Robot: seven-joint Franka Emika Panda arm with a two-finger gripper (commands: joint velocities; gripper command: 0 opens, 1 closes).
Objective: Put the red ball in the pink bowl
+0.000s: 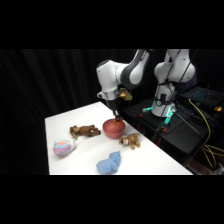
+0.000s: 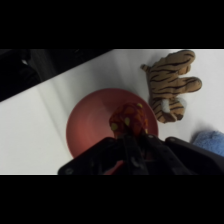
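- End effector (image 2: 131,136) pinches the red ball (image 2: 129,120) just above the pink bowl (image 2: 87,127); its fingertips are hidden behind the ball.
- Bowl sits on the white worktop (image 1: 85,160), a tiger toy (image 2: 172,87) beside it.
- Blue object (image 2: 210,141) cut off at the wrist view's edge.

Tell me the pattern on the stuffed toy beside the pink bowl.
Orange-tan with black tiger stripes, clearest in the wrist view.

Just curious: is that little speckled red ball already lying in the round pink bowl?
Not yet: the speckled red ball sits at the gripper, above the round pink bowl.
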